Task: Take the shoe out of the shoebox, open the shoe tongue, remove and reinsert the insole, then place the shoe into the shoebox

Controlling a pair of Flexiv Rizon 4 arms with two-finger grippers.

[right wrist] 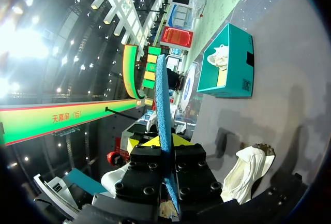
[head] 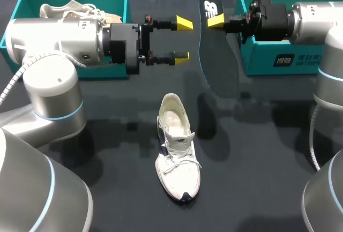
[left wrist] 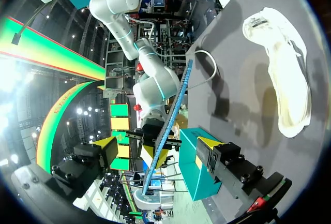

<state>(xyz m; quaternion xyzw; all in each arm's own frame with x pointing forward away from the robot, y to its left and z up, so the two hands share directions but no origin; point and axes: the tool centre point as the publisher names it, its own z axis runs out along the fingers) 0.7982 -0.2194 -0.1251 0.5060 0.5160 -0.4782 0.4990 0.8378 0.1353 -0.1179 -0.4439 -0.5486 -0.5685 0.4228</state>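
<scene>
Teal left shoebox (head: 20, 8) is seen at the far left of the table (head: 257, 167), with a second shoe (head: 69, 9) lying inside it, partly hidden by the left arm. Left gripper (head: 183, 40) is held above the table just right of that box, fingers spread wide, nothing between them. Near the table's middle, closer to the robot, the white shoe (head: 177, 159) is laid upright on its sole, outside both boxes, toe toward the robot, heel away; its opening is seen from above. Right of the left gripper's tips, apart from them, the dark insole (head: 218, 60) is held in the air, printed heel end up, toe end hanging over the table. It is clamped at the heel end by the right gripper (head: 216, 21), closed on it from both sides; in the right wrist view the insole (right wrist: 161, 94) is seen edge-on, pinched between the fingers of the right gripper (right wrist: 164, 144). In the left wrist view the insole (left wrist: 175, 113) is seen edge-on ahead of the open left gripper (left wrist: 158, 151), untouched by it, with the white shoe (left wrist: 287, 79) off to the side on the table. Teal right shoebox (head: 278, 63) is seen at the far right, its inside largely hidden by the right arm.
</scene>
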